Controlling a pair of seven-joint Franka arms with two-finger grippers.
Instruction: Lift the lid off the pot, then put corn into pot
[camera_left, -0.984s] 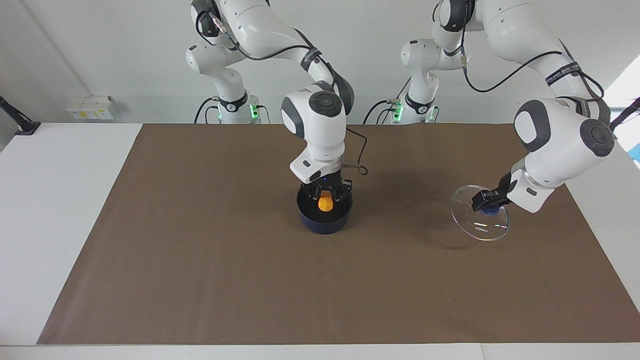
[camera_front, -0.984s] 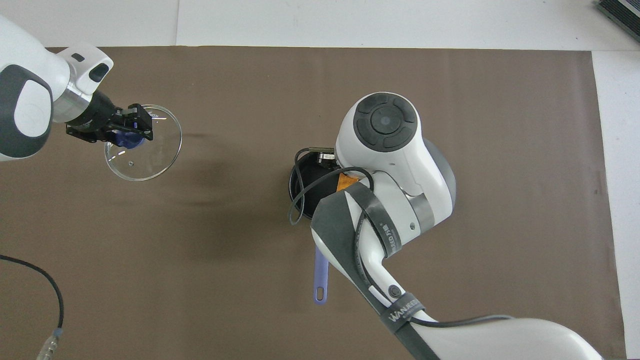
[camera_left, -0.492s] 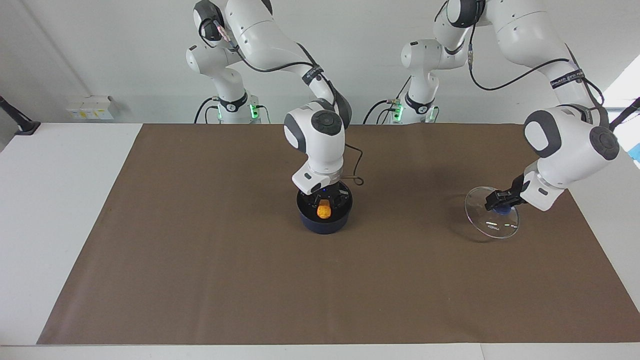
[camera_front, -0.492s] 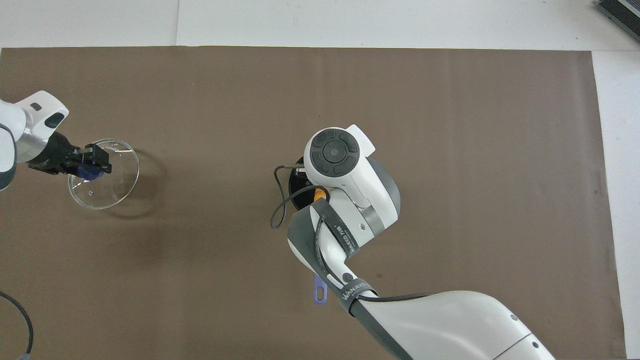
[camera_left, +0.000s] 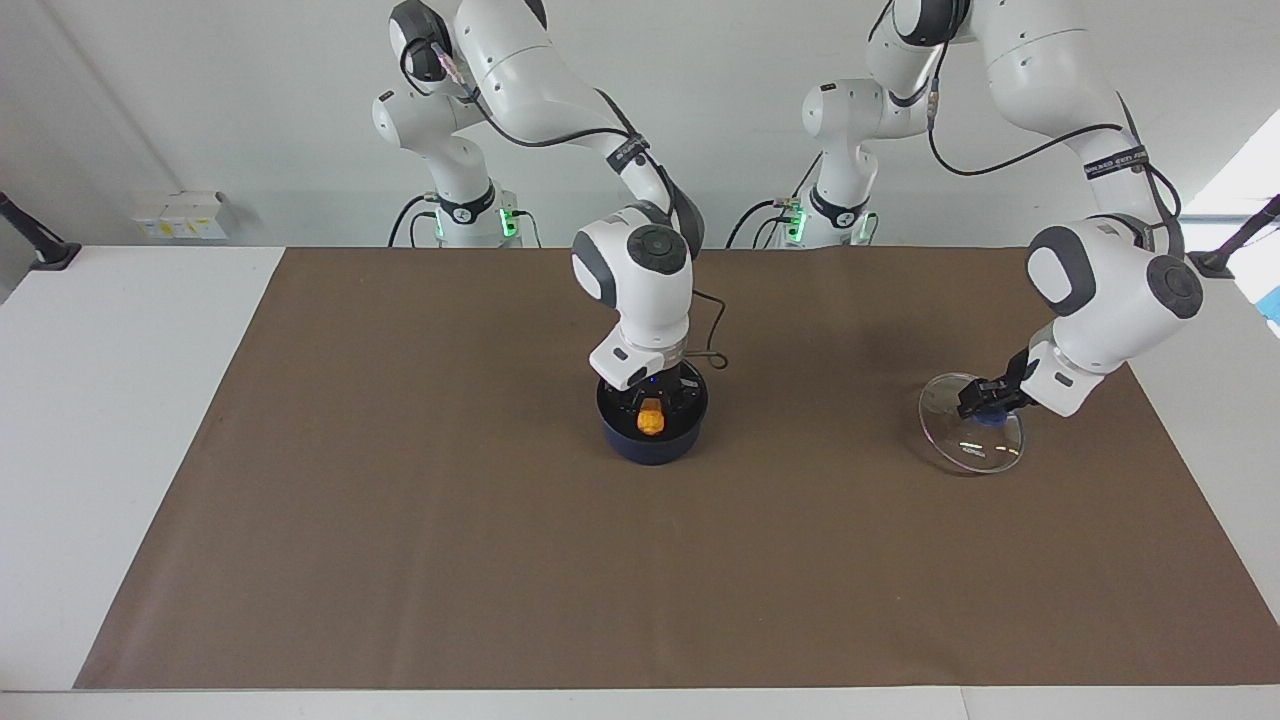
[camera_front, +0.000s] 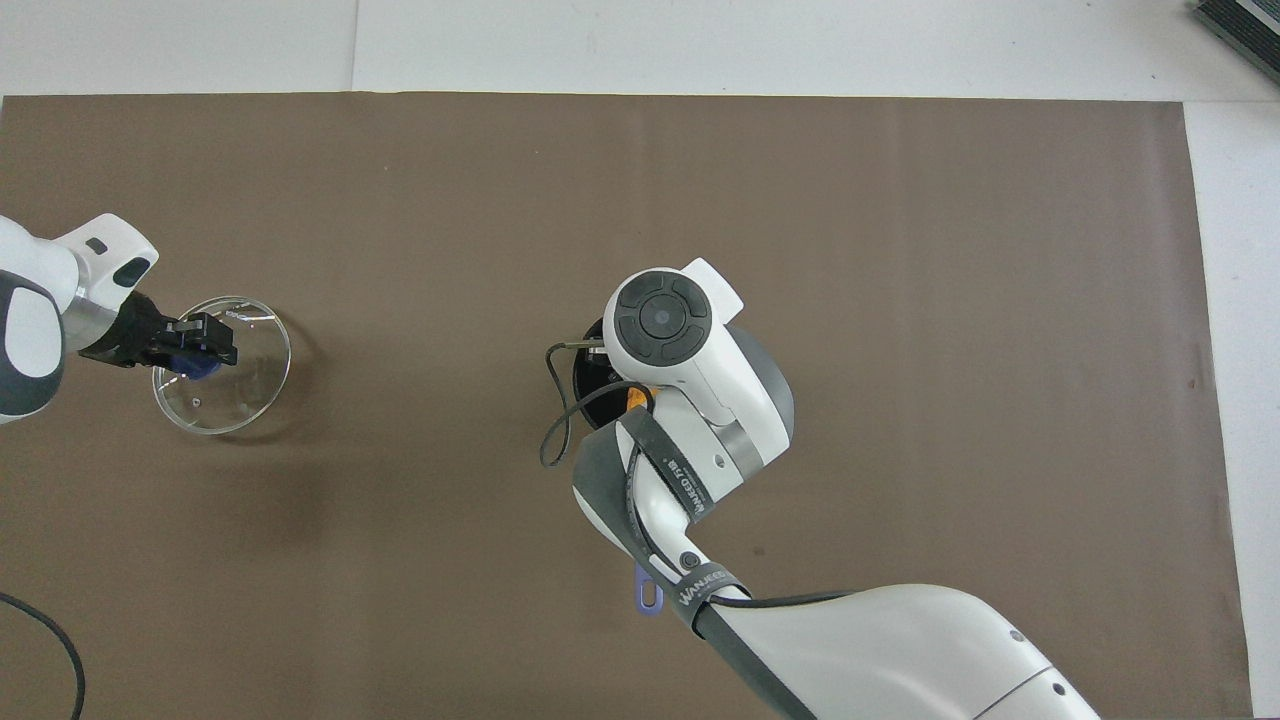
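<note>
Inside the pot (camera_left: 652, 440) the right hand (camera_left: 651, 412) grips the corn (camera_left: 650, 418), needing only to let go, while the left hand (camera_left: 985, 405) holds the lid (camera_left: 970, 440) by its knob, tilted low over the tabletop (camera_left: 420, 500).

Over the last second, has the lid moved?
Yes. The lid, held by its knob in the left gripper, has sunk toward the brown mat and drifted toward the mat's edge at the left arm's end.
</note>
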